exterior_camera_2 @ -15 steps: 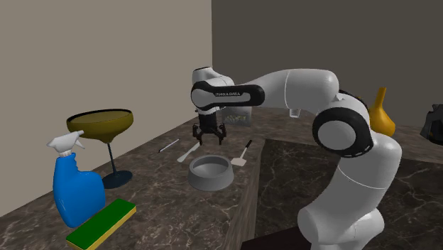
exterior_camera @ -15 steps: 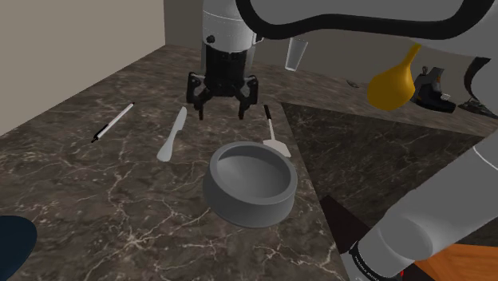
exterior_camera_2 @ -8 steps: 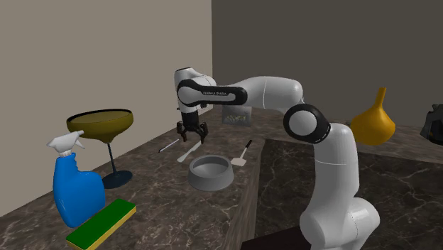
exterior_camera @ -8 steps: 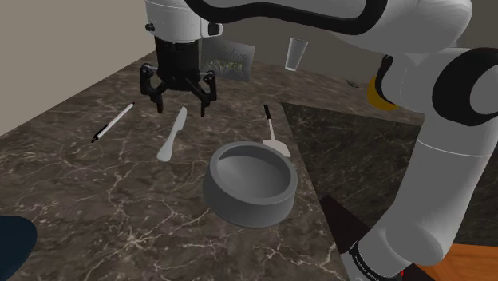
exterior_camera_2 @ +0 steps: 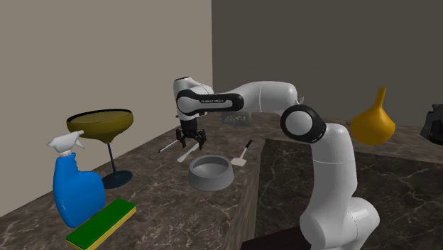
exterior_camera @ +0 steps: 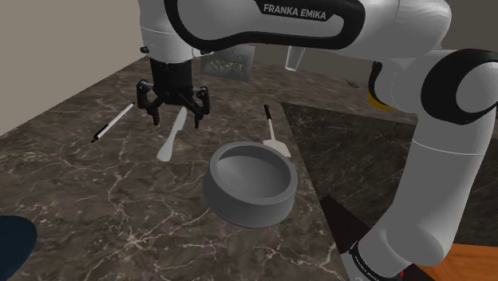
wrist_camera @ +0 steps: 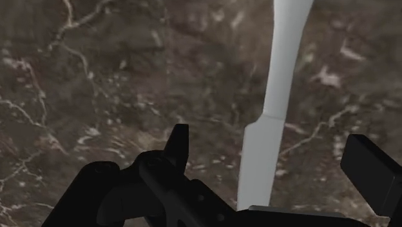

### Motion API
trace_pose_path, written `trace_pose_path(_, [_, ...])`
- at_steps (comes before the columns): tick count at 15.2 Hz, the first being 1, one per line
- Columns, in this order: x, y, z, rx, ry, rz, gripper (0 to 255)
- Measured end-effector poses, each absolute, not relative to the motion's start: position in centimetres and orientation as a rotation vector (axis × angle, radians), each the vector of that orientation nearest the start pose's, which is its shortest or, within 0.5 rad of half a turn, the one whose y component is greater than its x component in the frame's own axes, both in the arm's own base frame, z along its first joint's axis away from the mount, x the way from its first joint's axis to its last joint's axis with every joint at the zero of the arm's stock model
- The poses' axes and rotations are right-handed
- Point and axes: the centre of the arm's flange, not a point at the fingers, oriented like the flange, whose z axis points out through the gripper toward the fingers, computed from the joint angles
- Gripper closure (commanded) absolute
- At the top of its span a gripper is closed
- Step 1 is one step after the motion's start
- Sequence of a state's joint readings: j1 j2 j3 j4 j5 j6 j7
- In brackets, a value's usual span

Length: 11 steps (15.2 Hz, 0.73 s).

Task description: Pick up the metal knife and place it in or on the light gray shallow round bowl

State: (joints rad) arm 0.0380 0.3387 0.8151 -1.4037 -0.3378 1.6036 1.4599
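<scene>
The black gripper [exterior_camera: 175, 118] is seen open, its two fingers [wrist_camera: 178, 143] spread well apart, and it is held over the dark marble counter [exterior_camera: 96, 184], directly above the far end of the knife [exterior_camera: 171, 137]. The knife is drawn pale grey and is laid flat on the counter, its length running toward the shoulder view's lower left. In the wrist view the wider part of the knife is seen between the fingers, and neither finger is touching it. The grey round bowl [exterior_camera: 239, 209] is stood on the counter to the shoulder view's right of the knife and nearer the camera, apart from it. A spatula [exterior_camera: 274, 134] with a dark handle and a white head is laid near the bowl's far rim, and a white pen [exterior_camera: 112, 122] with dark tips is laid on the shoulder view's left of the knife. In the second exterior view the gripper [exterior_camera_2: 190, 140] is seen just above the knife [exterior_camera_2: 187, 153], with the bowl [exterior_camera_2: 210, 172] in front of them. Toward that view's left a blue spray bottle [exterior_camera_2: 74, 186], a green-and-yellow sponge [exterior_camera_2: 101, 222] and a large olive goblet [exterior_camera_2: 101, 128] are stood on the counter. A yellow vase [exterior_camera_2: 373, 124] is seen at that view's right.
</scene>
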Motion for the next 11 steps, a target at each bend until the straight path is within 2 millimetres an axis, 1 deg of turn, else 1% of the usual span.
trace_pose_path(7, [49.28,39.83,55.22,-3.059,0.971,-0.113,0])
trace_pose_path(8, [49.28,39.83,55.22,-3.059,0.971,-0.113,255])
trace_pose_path(11, [49.47,40.24,55.93,-3.021,0.952,-0.143,255])
